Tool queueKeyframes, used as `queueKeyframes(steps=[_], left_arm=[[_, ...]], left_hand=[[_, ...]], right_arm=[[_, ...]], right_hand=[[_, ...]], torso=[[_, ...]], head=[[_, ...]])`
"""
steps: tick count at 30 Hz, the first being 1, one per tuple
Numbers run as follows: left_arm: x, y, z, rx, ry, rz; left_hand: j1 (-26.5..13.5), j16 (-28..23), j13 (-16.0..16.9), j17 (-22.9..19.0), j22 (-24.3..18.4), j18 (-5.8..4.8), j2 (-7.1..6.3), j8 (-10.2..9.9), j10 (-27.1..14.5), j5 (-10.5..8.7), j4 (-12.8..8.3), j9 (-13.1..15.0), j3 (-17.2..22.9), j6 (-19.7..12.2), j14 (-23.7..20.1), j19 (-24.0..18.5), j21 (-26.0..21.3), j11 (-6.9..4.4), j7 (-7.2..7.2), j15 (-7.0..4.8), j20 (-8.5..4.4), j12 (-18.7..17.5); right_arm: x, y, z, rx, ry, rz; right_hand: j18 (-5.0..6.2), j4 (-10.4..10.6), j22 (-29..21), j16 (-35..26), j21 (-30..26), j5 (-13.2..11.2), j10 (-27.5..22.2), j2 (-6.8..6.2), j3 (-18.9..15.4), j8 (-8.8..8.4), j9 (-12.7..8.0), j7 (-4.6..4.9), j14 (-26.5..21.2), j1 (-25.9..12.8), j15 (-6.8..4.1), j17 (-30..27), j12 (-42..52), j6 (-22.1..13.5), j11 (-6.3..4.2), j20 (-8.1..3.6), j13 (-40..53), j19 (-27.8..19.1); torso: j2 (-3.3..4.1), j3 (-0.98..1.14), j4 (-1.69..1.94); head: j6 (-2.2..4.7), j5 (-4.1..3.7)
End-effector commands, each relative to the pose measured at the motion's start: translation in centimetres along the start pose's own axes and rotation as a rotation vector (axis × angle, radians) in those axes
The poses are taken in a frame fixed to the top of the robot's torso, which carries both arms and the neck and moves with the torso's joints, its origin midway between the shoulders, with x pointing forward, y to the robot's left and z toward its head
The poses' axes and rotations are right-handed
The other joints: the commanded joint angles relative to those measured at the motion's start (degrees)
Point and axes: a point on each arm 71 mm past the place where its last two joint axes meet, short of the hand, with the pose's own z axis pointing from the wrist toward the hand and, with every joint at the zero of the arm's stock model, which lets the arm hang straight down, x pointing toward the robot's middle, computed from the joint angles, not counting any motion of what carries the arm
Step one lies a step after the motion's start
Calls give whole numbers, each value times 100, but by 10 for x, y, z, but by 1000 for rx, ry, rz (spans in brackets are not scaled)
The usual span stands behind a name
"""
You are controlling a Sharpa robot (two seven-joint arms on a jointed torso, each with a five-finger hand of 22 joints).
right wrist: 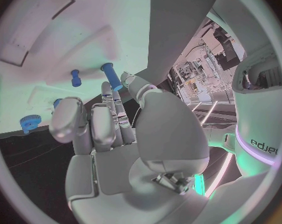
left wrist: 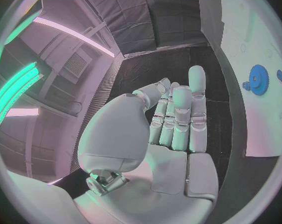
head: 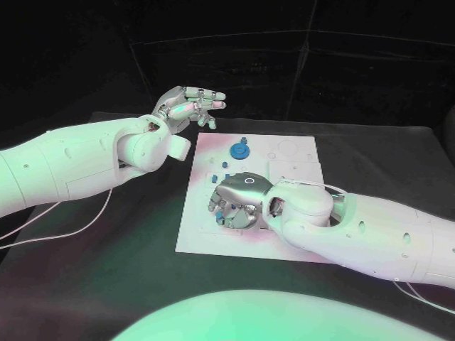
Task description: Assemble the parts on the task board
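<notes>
The board (head: 289, 206), a flat white plate, lies mid-table (head: 412, 153), which we see as matte black. Our left hand (head: 187, 105) hovers off the board's far corner, fingers straight, holding nothing. Our right hand (head: 238, 199) rests on the board, fingers around a blue peg (right wrist: 111, 75); we cannot tell if it grips. A toothed blue gear (head: 240, 150) lies beyond.

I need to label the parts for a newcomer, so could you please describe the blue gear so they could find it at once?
Start at the white rectangular task board in the middle of the black table. Near its far edge lies the round blue toothed gear. It is flat and wide, unlike the slim blue pegs nearby.
</notes>
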Motion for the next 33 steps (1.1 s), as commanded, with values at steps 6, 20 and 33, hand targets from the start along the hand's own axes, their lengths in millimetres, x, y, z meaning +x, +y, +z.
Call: queueKeyframes(steps=[6,20,33], left_arm=[[0,-1,0,2,9,-8],[-4,-2,-2,1,2,-5],[-1,-3,-4,3,12,-10]], left_hand=[[47,-38,-6,-9,-6,80,5,27,-15,2,-35,-9,2,7,-43,-50,-30,23,38,-17,-3,36],[56,-49,-6,-34,-6,81,8,28,-20,3,-44,-9,6,5,-53,-53,-32,23,38,-18,-4,38],[59,-50,-7,-36,-6,81,7,29,-22,3,-48,-9,6,4,-55,-55,-33,23,38,-18,-4,40]], right_arm=[[-6,-9,-9,33,-75,-9],[-34,-48,-78,134,-237,257],[-27,-121,-158,617,-113,403]], right_hand=[[99,-9,-139,-54,-106,22,-536,-2,-259,0,14,72,94,-11,54,-124,-58,-94,99,27,-20,-73],[84,227,-31,22,-43,80,-135,173,-1243,93,57,132,128,-68,55,-27,502,82,87,48,114,-12],[-70,782,820,504,486,682,936,402,-2145,762,301,-238,270,-354,-309,781,4049,476,-364,-314,3604,289]], torso=[[0,1,-2],[-7,-9,-15],[-26,-39,-158]], head=[[6,-11],[79,-121],[177,-418]])
